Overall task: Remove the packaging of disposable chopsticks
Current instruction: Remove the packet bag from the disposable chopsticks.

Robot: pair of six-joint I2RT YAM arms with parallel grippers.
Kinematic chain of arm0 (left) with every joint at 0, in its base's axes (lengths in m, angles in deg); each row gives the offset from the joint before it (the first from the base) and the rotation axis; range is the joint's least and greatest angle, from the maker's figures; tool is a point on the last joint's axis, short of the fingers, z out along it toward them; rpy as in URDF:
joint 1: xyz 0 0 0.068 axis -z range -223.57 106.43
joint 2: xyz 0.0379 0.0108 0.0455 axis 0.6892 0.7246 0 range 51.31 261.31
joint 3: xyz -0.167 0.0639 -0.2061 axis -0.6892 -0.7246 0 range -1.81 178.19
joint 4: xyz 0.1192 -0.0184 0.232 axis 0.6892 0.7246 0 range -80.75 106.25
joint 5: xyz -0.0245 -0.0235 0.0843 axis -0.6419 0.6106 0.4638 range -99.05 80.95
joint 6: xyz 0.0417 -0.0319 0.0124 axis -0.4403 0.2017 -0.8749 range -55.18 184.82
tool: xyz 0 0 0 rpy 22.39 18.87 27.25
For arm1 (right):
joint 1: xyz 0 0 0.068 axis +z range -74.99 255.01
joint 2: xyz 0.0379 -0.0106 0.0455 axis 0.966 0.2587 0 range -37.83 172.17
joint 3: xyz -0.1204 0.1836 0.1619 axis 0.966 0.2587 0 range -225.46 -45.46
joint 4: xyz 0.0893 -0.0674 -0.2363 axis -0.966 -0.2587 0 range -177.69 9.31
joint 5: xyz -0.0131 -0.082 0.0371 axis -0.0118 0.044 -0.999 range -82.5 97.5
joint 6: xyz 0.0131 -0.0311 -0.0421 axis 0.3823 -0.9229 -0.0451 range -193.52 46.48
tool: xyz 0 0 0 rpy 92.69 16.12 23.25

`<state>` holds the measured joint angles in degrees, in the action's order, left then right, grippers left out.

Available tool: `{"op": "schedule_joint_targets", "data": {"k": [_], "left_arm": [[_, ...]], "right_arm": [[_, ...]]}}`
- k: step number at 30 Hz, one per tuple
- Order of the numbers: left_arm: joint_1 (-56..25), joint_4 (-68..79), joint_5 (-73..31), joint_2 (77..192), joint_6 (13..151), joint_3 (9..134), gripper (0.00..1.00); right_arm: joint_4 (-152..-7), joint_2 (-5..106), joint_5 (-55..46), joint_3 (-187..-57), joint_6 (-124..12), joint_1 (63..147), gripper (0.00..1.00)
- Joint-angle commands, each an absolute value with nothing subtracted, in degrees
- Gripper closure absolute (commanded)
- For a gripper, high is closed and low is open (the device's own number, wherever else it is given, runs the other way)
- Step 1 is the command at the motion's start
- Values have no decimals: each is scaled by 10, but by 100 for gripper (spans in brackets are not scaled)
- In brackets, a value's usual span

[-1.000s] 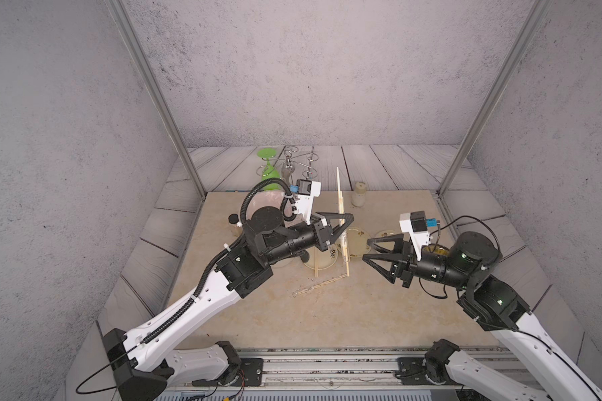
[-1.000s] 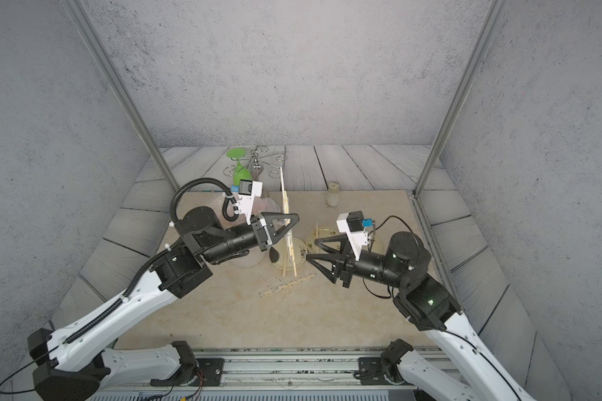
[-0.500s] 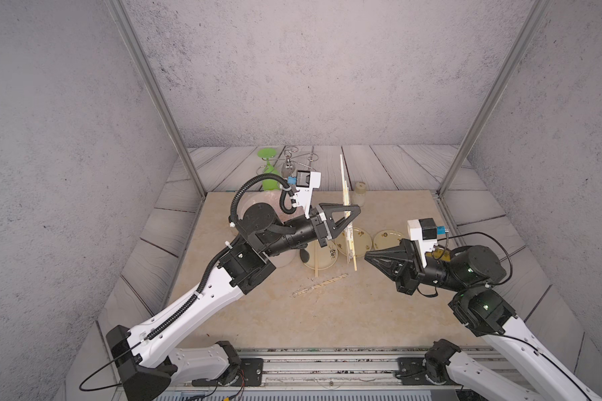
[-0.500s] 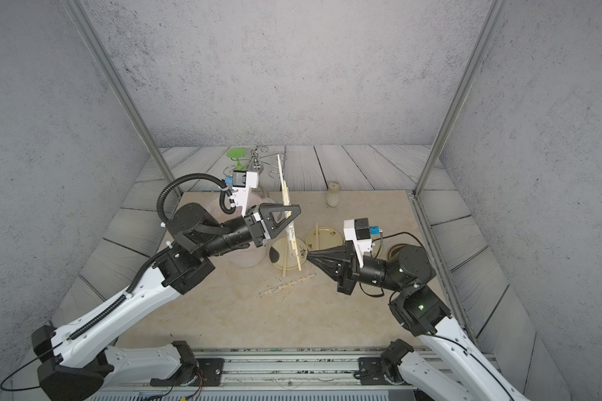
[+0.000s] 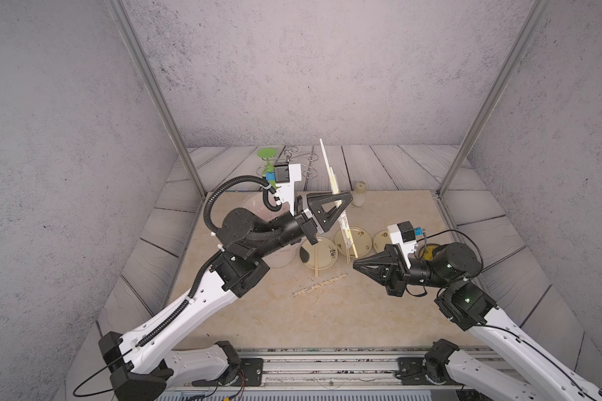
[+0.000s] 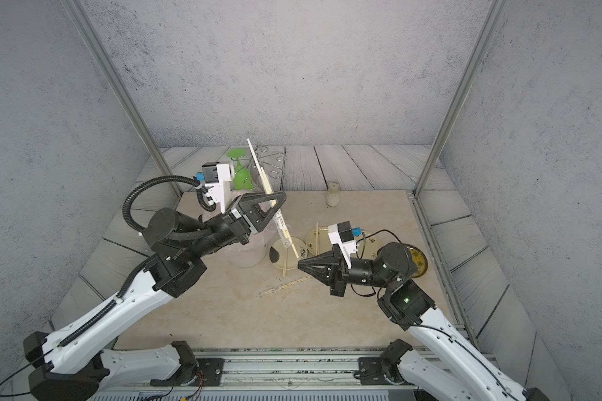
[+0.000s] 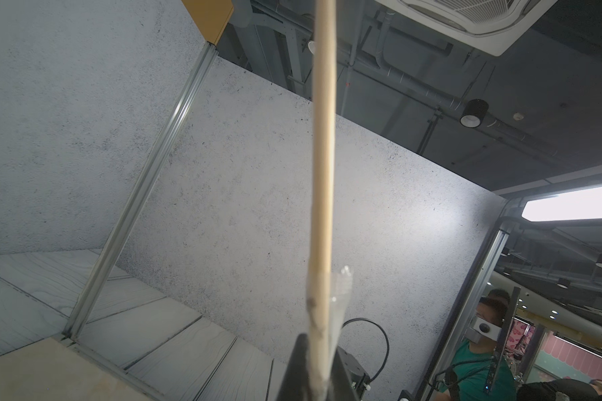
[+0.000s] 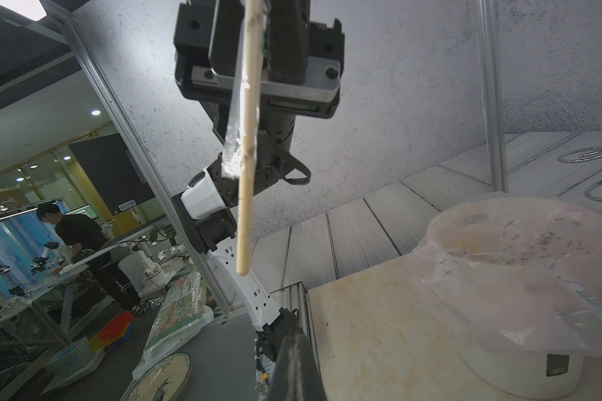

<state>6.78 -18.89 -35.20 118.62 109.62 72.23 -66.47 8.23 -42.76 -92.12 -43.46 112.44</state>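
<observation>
My left gripper [image 5: 343, 201] [image 6: 281, 200] is raised above the table and shut on a pair of disposable chopsticks [image 5: 328, 166] [image 6: 258, 163] standing nearly upright. The clear printed packaging [image 5: 345, 227] [image 6: 281, 230] still wraps their middle, and bare wood sticks out above and below it. In the left wrist view the chopsticks [image 7: 324, 139] rise from the fingers [image 7: 294, 371], with a crumpled packaging end [image 7: 340, 295] just above them. My right gripper [image 5: 355, 265] [image 6: 299, 265] [image 8: 298, 364] is shut and empty, its tip just below the chopsticks' lower end [image 8: 243, 257].
Another wrapped pair [image 5: 320, 284] lies on the table in front. Small plates [image 5: 327, 265] [image 5: 360, 243] sit behind it, two with loose chopsticks [image 5: 316, 264]. A white bin with a pinkish liner bag [image 8: 522, 277] stands under my left arm. A small bottle [image 5: 360, 194] and a green glass [image 5: 267, 161] stand at the back.
My right gripper has gone from open to shut beside the chopsticks' lower end, with nothing in it. My left gripper has lifted the chopsticks higher.
</observation>
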Motion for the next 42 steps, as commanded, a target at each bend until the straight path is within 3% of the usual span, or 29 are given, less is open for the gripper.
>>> {"op": "schedule_joint_targets", "data": {"k": [1,42], "left_arm": [[82,-256,-355,1203,1110,722,100],[110,-243,-357,1243,1064,720,100]], "right_arm": [[-635,95,-452,-941,-430,1131,100],[-569,70,-432,-942,-379,1134,100]]}}
